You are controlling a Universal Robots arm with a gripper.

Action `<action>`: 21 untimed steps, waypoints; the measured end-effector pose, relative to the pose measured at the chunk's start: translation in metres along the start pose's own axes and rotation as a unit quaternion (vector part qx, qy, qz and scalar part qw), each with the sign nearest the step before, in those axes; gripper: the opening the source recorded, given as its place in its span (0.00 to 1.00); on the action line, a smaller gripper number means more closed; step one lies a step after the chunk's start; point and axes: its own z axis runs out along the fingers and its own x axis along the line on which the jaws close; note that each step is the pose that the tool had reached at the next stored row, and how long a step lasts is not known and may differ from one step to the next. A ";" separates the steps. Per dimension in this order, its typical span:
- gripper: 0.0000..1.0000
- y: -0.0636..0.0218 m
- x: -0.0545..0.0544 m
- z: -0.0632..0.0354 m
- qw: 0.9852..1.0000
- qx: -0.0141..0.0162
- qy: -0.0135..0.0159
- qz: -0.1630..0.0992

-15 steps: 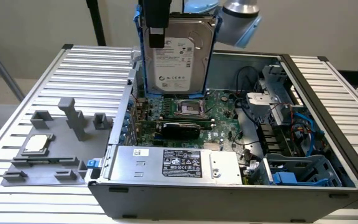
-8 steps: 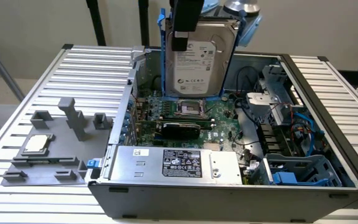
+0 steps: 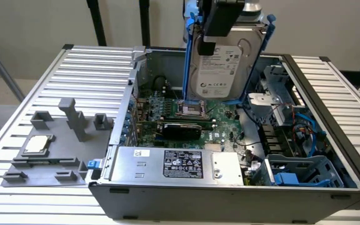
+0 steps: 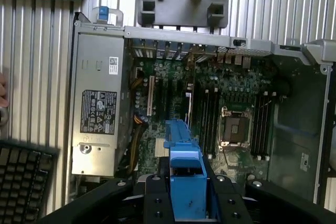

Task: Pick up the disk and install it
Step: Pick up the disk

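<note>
- The gripper (image 3: 219, 21) comes down from above, pointing straight down over the open computer case (image 3: 230, 199).
- Its fingers are partly closed and clamp the top edge of the disk (image 3: 221, 65) by its blue carrier bracket (image 4: 185, 171).
- The disk hangs upright in the air above the motherboard (image 3: 186, 119), with its white label facing the exterior camera.
- The power supply (image 3: 180, 164) lies along the case's near wall, well apart from the disk.

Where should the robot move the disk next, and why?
Probably sideways toward the exterior view's right, to get over the blue-grey drive cage in the corner of the case. The gripper holds the disk upright above the motherboard, where nothing looks shaped to take it. The cage looks like the likeliest bay for it.
</note>
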 end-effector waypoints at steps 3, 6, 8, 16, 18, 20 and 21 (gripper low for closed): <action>0.33 -0.0134 0.003 0.0002 1.000 0.000 0.000 0.000; 0.33 -0.0267 0.008 0.0007 1.000 0.000 0.000 0.000; 0.33 -0.0356 0.011 0.0010 1.000 0.000 0.000 0.000; 0.33 -0.0643 0.032 0.0014 1.000 0.000 0.000 0.000; 0.33 -0.0670 0.041 0.0012 1.000 -0.001 0.000 0.000; 0.33 -0.0695 0.049 0.0010 1.000 -0.001 0.000 0.000; 0.33 -0.0707 0.054 0.0009 1.000 -0.001 0.000 0.000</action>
